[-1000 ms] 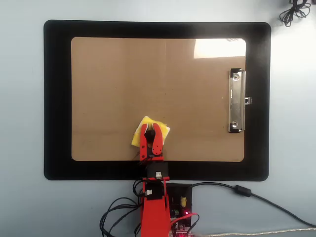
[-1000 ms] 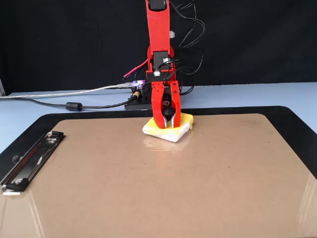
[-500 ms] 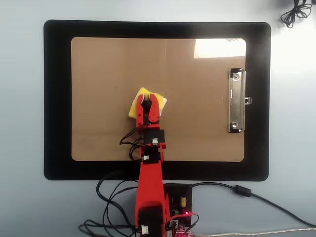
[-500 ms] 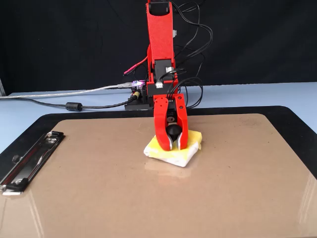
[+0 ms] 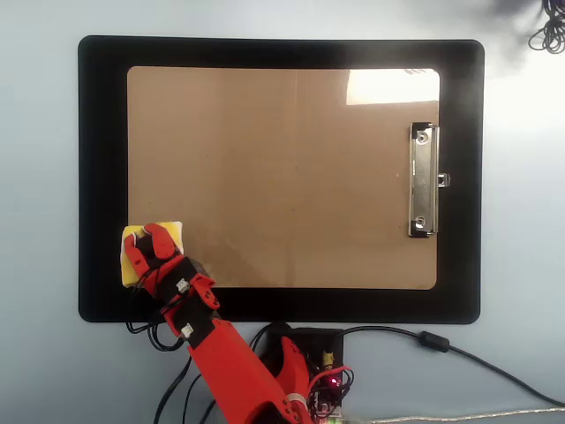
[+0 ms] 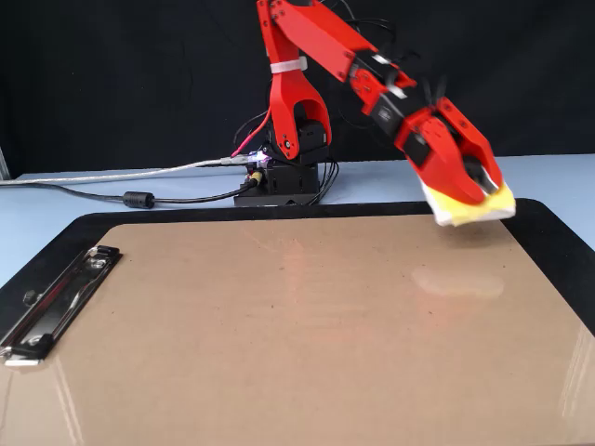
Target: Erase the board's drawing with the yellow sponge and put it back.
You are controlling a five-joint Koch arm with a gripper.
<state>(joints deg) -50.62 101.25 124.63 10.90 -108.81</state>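
Now the red arm (image 5: 231, 367) swings out low to about eight o'clock of the overhead view, and the claw (image 5: 144, 247) is clamped on the yellow sponge (image 5: 132, 254), its two red fingers closed over the pad from above. The sponge sits over the bottom left corner of the brown board (image 5: 282, 177), just slightly across the board's edge and onto the black mat (image 5: 101, 177) (from above it can't be told whether it touches). Over to the fixed view: the sponge (image 6: 474, 206) hangs tilted at three o'clock, lifted clear above the board (image 6: 279, 344), white layer underneath, a pale reflection on the glossy surface below it. The board's face shows plain brown in both views, no pen marks visible. Its silver clip (image 5: 423, 181) lies at three o'clock from above, well apart from the claw (image 6: 485, 182)
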